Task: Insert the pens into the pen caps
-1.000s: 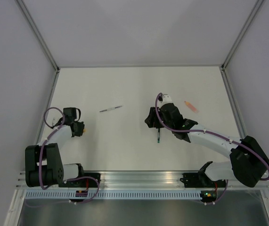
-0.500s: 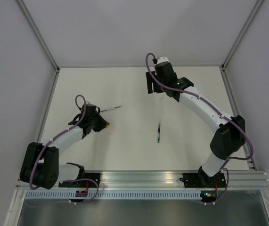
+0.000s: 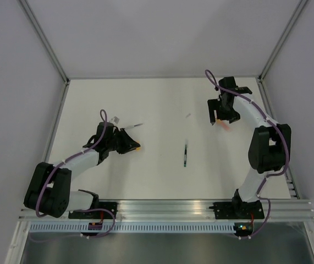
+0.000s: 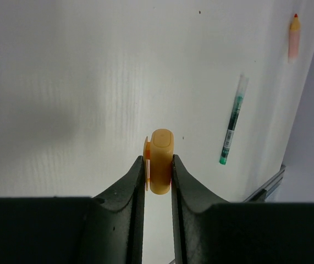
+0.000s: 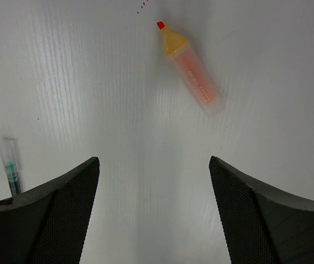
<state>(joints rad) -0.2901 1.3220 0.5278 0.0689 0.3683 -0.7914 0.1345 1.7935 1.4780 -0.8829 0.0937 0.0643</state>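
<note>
**On the table: cap pinched at left, marker lying loose under spread fingers at right**

Left of centre on the white table [image 3: 157, 99], the left gripper [image 3: 132, 146] is clenched on the yellow-orange cap [image 4: 160, 160]. The two dark fingers [image 4: 132, 192] press its sides. In the top view the cap pokes out beyond the fingertips toward the right.

Just beyond that gripper lies the silver pen [image 3: 135, 126]. Its long axis runs roughly left to right, with the right end a little farther away. It rests apart from the fingers.

Near the middle lies the green pen [image 3: 185, 155], its long axis running almost straight from near to far. The left wrist view shows its clear end uppermost and its green end lowest. A small grey cap [image 3: 188, 115] sits farther back, well apart from it and too small to tell which way it points.

At the far right, the right gripper [image 5: 154, 170] hangs with its fingers [image 5: 69, 203] spread wide and nothing between them. The pink-orange marker [image 5: 192, 69] lies flat on the table ahead of them, untouched. In the right wrist view it lies on a slant, with its red tip and yellow collar at the upper left and its body at the lower right.
</note>
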